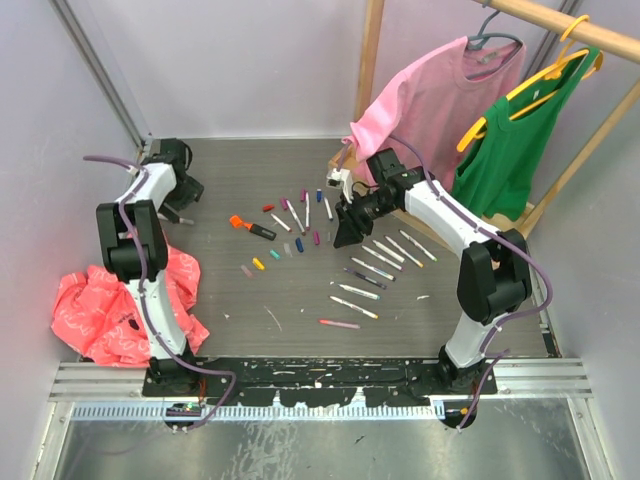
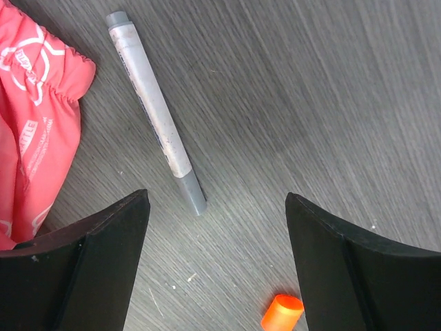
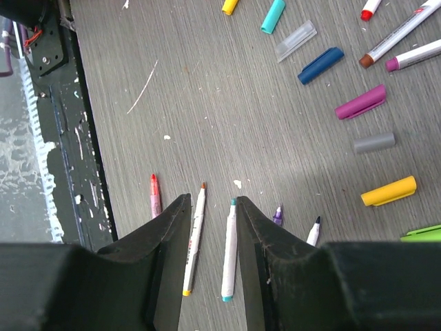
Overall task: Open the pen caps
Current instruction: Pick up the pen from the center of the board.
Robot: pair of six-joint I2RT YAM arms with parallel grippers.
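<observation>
Loose pen caps (image 1: 272, 252) in several colours lie mid-table, and a row of slim pens (image 1: 385, 262) lies to their right. My right gripper (image 1: 348, 232) hovers over that row. In the right wrist view the right gripper (image 3: 213, 201) is open and narrow, nothing held; an orange-tipped pen (image 3: 193, 241) and a teal-tipped pen (image 3: 229, 248) lie uncapped on the table below. Yellow (image 3: 389, 191), grey (image 3: 374, 143) and magenta (image 3: 360, 103) caps lie beyond. My left gripper (image 2: 217, 198) is open wide above bare table, near a grey pen (image 2: 155, 117) and an orange cap (image 2: 281, 314).
A coral cloth (image 1: 110, 310) lies bunched at the left arm's base and shows as the cloth's edge (image 2: 34, 103) in the left wrist view. A thick orange-black marker (image 1: 260, 231) lies left of the caps. A pink shirt (image 1: 430, 100) and green top (image 1: 510, 150) hang at the back right.
</observation>
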